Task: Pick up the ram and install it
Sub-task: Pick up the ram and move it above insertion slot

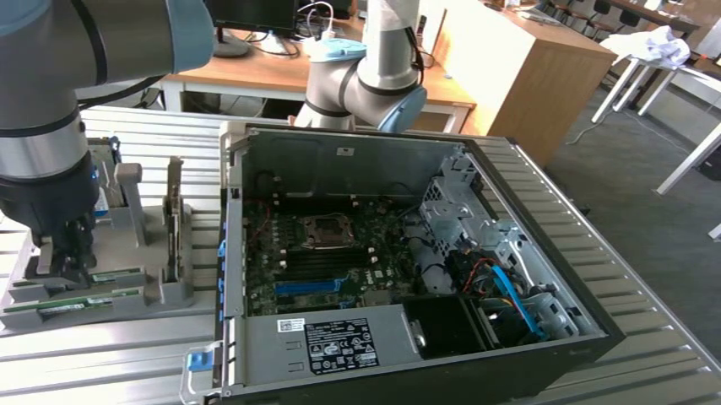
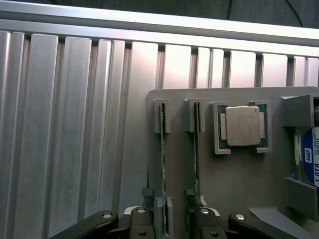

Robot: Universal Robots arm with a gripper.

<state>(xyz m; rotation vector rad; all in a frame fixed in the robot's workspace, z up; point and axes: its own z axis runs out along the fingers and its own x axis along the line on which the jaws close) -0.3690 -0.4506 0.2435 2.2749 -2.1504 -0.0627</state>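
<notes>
In the exterior view, an open computer case (image 1: 338,164) and the grey parts holder (image 1: 167,293) beside it are seen from above at some distance, while the same holder (image 2: 234,184) is seen close, straight down, in the wrist view.

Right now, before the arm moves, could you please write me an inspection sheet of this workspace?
Surface: ribbed metal table.
Job's things: ram on edge in grey holder, second stick beside it; open computer case.
Clutter: processor, hard drive, upright card on the holder.
Grippers: pincer open, straddling the ram.
Cables: blue cable inside the case.
Surroundings: wooden desks, another arm's base behind the case.
</notes>
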